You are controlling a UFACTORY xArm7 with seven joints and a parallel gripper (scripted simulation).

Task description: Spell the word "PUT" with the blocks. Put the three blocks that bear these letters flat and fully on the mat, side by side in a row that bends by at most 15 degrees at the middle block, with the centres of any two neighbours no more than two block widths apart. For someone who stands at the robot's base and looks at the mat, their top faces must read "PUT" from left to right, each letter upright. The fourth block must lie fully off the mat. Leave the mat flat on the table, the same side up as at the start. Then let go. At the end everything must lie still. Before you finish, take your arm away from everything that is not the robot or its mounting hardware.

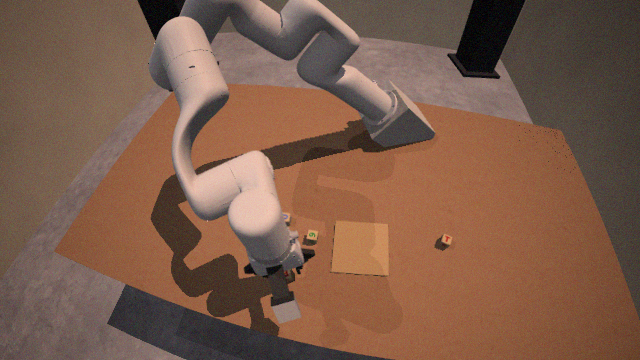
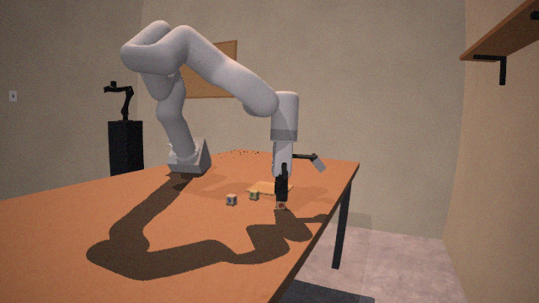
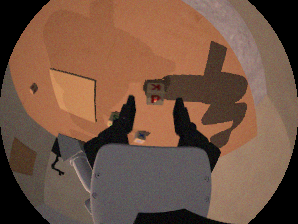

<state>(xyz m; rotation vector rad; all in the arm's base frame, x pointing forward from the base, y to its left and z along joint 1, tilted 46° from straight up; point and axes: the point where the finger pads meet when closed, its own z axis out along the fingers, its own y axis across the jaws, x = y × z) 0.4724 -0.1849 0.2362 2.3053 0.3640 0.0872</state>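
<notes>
My gripper points straight down, open and empty, just above a block with a red letter near the table's front edge. In the wrist view this block lies just beyond my fingertips, in line with the gap between them; I cannot read its letter. The arm hides most of it in the top view. A green-letter block and a blue-letter block lie left of the tan mat. A red "T" block lies right of the mat. No block is on the mat.
The table's front edge is close to the gripper. The arm's base stands at the back of the table. The green block and blue block are a short way from the gripper.
</notes>
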